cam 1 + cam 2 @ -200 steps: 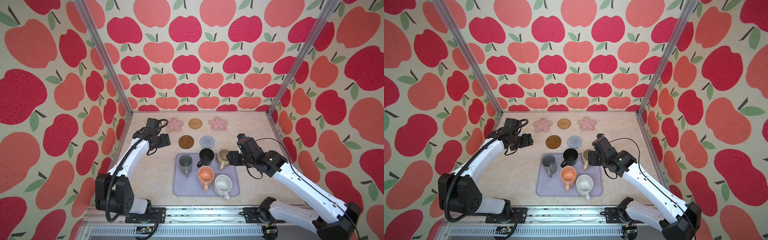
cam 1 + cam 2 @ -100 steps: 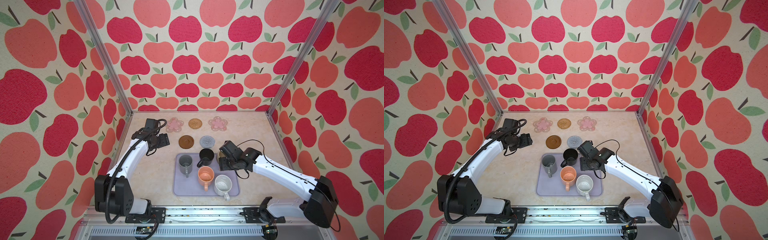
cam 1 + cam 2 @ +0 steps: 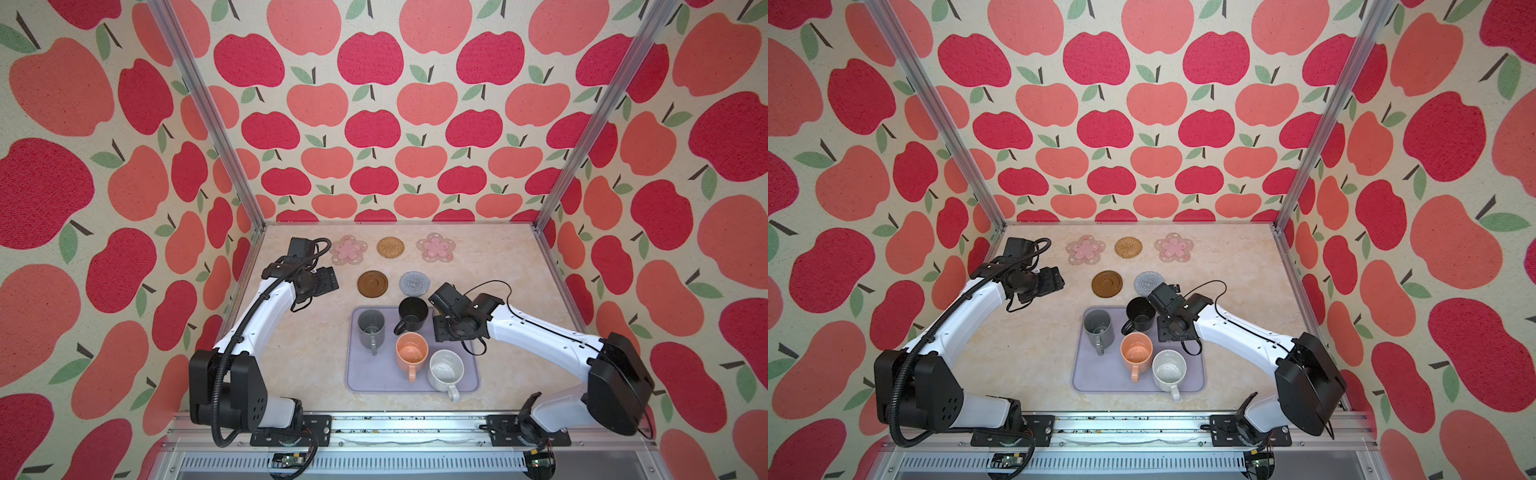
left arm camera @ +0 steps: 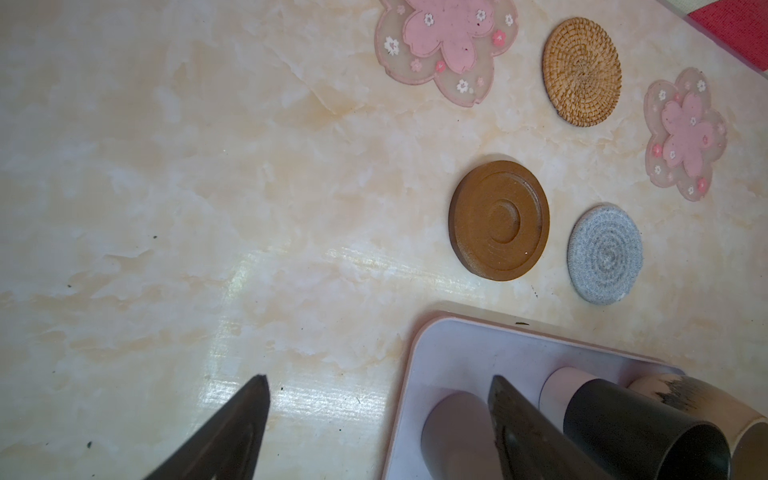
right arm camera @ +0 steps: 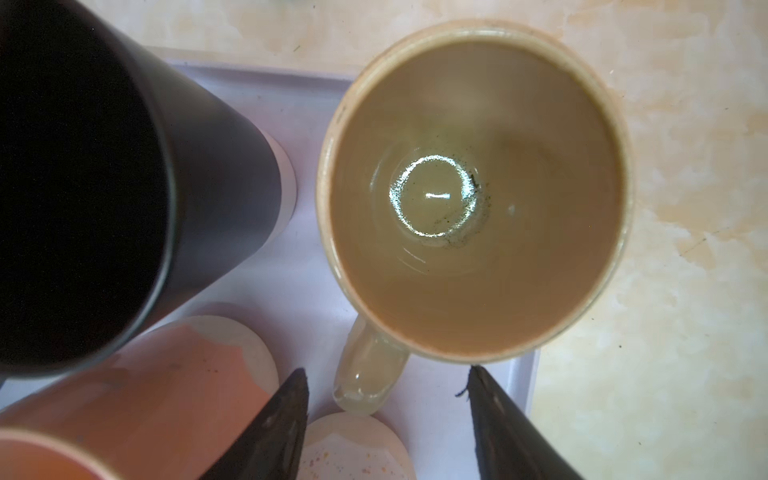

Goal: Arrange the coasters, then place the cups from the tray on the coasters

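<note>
The right claw (image 5: pixel 388 370) has swung in from the tray's right edge and now hangs over the beige mug (image 5: pixel 473 195). Its two fingers straddle the mug's handle (image 5: pixel 370 374) with a gap on each side. The jaws stand part open, narrower than a second ago, and grip nothing yet. That mug stands in the far right corner of the tray (image 5: pixel 307 104), hidden under the wrist in both top views.

The black mug (image 3: pixel 412 309) is next to it on the tray's far side. The grey mug (image 3: pixel 371 326) is at the tray's left, the peach mug (image 3: pixel 411 349) mid-tray and the white mug (image 3: pixel 445 365) at its near right, none shifted.

Just beyond the tray's far edge lie the brown coaster (image 3: pixel 372 284) and grey coaster (image 3: pixel 414 283). Further back are the rattan coaster (image 3: pixel 390 247) and the pink coasters (image 3: pixel 349 249), all as before.

The left claw (image 4: pixel 378 378), wide open and empty, has stayed off the tray's far left corner.

My judgement is that the arranging is done and the first mug pick is starting, so closing on the handle comes next
</note>
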